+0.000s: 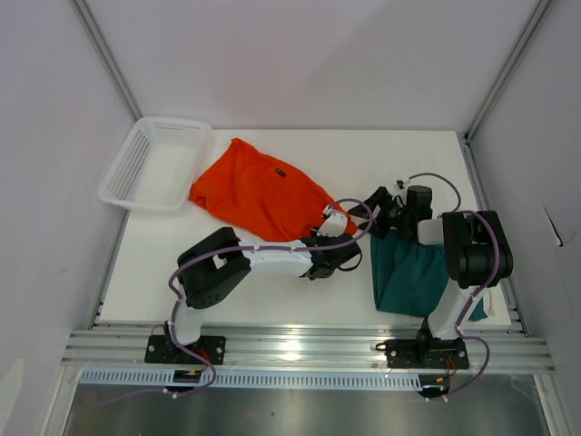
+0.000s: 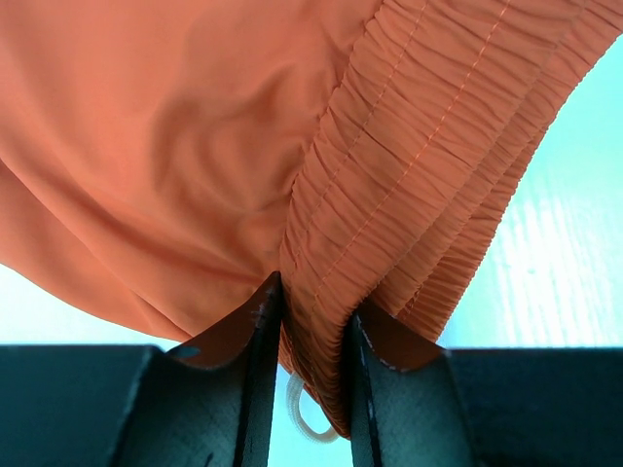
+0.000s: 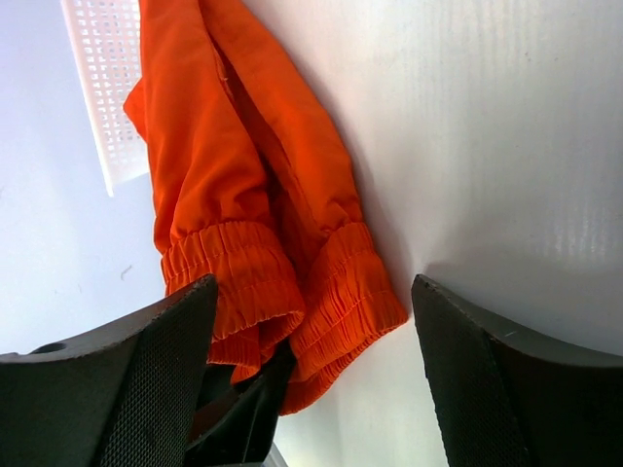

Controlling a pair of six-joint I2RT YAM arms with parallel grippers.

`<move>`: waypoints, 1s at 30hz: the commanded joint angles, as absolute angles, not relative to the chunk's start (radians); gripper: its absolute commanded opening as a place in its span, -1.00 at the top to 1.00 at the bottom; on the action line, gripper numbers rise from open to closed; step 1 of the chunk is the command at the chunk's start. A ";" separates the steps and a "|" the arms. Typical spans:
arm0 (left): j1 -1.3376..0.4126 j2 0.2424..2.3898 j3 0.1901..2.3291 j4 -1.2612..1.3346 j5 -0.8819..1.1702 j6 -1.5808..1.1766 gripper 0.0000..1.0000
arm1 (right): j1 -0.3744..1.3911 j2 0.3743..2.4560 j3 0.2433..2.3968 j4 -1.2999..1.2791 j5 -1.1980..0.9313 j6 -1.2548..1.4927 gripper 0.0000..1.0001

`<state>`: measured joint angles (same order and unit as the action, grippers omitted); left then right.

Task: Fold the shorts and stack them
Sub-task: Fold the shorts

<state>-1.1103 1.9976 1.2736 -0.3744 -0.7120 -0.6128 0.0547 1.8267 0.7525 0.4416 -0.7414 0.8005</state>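
Two pairs to manage: the orange shorts lie centre-far beside the basket, and the teal shorts sit near right. My left gripper pinches the orange elastic waistband. My right gripper hangs spread and empty just beside it. I'd take the other waistband corner, then fold evenly, keeping the cloth taut.

The orange shorts at the far left are coloured a bright, plain orange, marked by a small dark label and a white drawstring. The teal-green shorts at the near right are dyed dark and plain. White mesh is seen on the basket, plain white on the table. The left arm and right arm are finished in white and black, with purple cables.
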 commanded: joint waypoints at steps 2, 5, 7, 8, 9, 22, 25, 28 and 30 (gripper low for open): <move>-1.120 2.034 1.224 -0.374 -0.604 -0.675 0.38 | 0.045 1.772 0.741 0.515 -0.758 0.825 -0.64; -1.120 2.033 1.206 -0.354 -0.611 -0.690 0.41 | 0.041 1.744 0.744 0.491 -0.738 0.813 -0.65; -1.120 2.033 1.194 -0.341 -0.614 -0.699 0.43 | 0.043 1.729 0.753 0.470 -0.718 0.801 -0.65; -1.120 2.034 1.187 -0.333 -0.615 -0.709 0.44 | 0.044 1.723 0.761 0.438 -0.712 0.781 -0.64; -1.120 2.031 1.180 -0.325 -0.614 -0.712 0.45 | 0.048 1.714 0.778 0.420 -0.707 0.772 -0.62; -1.118 2.036 1.157 -0.285 -0.607 -0.710 0.48 | 0.167 1.729 0.917 0.170 -0.603 0.586 -0.15; -1.120 2.033 1.149 -0.279 -0.609 -0.710 0.49 | 0.178 1.743 0.939 0.114 -0.575 0.571 0.19; -1.120 2.033 1.147 -0.279 -0.612 -0.712 0.49 | 0.178 1.743 0.945 0.074 -0.569 0.568 0.73; -1.118 2.031 1.141 -0.281 -0.615 -0.713 0.49 | 0.178 1.730 0.948 0.045 -0.548 0.563 1.00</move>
<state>-1.1133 1.9804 1.1999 -0.2356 -0.7349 -0.6563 0.1757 1.7420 0.9157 0.1154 -0.5900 0.5934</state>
